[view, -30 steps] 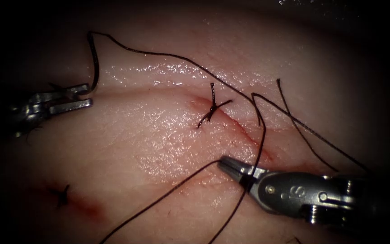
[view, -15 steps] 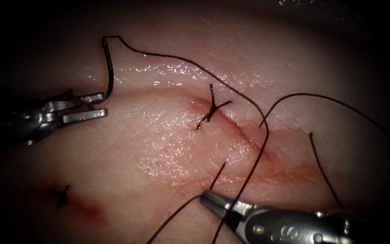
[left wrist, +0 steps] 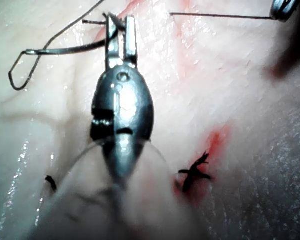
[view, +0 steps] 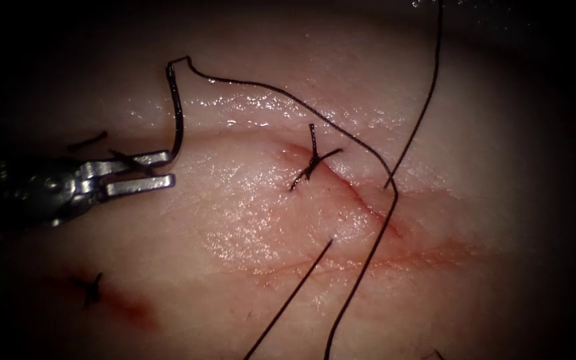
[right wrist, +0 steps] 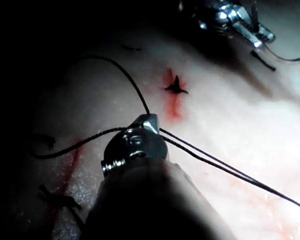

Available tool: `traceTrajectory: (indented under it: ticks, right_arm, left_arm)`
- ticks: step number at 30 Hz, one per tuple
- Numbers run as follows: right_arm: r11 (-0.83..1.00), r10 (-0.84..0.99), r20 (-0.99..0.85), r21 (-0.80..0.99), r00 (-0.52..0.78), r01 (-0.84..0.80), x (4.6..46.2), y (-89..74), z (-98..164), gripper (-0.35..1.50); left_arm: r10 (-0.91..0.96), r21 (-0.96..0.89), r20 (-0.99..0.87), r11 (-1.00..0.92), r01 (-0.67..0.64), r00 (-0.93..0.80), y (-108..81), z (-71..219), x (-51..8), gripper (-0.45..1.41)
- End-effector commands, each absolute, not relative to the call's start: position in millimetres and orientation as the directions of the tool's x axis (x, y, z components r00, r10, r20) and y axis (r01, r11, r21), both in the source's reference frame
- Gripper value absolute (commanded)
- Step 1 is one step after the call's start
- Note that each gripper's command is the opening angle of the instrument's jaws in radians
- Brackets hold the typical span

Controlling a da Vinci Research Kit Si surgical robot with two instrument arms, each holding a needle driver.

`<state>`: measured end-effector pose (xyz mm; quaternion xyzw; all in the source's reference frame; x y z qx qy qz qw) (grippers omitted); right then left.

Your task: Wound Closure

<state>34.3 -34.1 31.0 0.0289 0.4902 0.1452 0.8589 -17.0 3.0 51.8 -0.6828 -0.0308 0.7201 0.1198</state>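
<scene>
My left tool (view: 168, 169) reaches in from the left, shut on the curved needle (view: 179, 110) near its tip end. The needle stands free above the tissue (view: 235, 200), left of the cut (view: 361, 200). In the left wrist view the needle (left wrist: 65, 49) lies sideways in the left tool's jaws (left wrist: 121, 27). The thread (view: 288, 97) runs from the needle's tail to the cut and down. A knotted stitch (view: 311, 160) sits on the cut's upper end. My right tool (right wrist: 146, 122) is shut on the thread (right wrist: 215, 160).
A second tied stitch (view: 91, 287) with red fluid sits at the lower left. One thread strand (view: 421, 107) rises to the top edge and two more (view: 288, 300) run off the bottom edge. A short cut end (view: 88, 140) lies above the left tool.
My right tool has drawn down and out of the endoscope view, taking thread with it; the loose loop on the right has straightened upward. My left tool has carried the needle to the right.
</scene>
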Motion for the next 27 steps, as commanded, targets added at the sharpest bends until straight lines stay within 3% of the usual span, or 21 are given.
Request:
traceTrajectory:
  ticks: [1,25,26,27]
  right_arm:
    - [0.960,0.267,-0.838,0.189,0.475,-0.206,35.5,-35.2,30.3,-0.35]
    - [0.978,0.200,-0.874,0.209,0.442,-0.029,37.5,-40.2,26.6,-0.35]
    - [0.978,0.202,-0.881,0.206,0.428,-0.038,37.3,-39.8,26.6,-0.15]
    - [0.978,0.204,-0.888,0.204,0.411,-0.046,37.0,-39.3,26.7,0.21]
  left_arm:
    - [0.210,-0.204,-0.977,-0.971,-0.125,-0.040,2.7,52.4,-17.6,-0.45]
    - [0.199,-0.194,-0.979,-0.977,-0.093,-0.038,2.9,52.5,-18.9,-0.45]
    - [0.193,-0.189,-0.980,-0.978,-0.093,-0.038,2.9,52.5,-18.9,-0.45]
    - [0.194,-0.190,-0.980,-0.977,-0.093,-0.038,3.0,52.5,-19.0,-0.45]
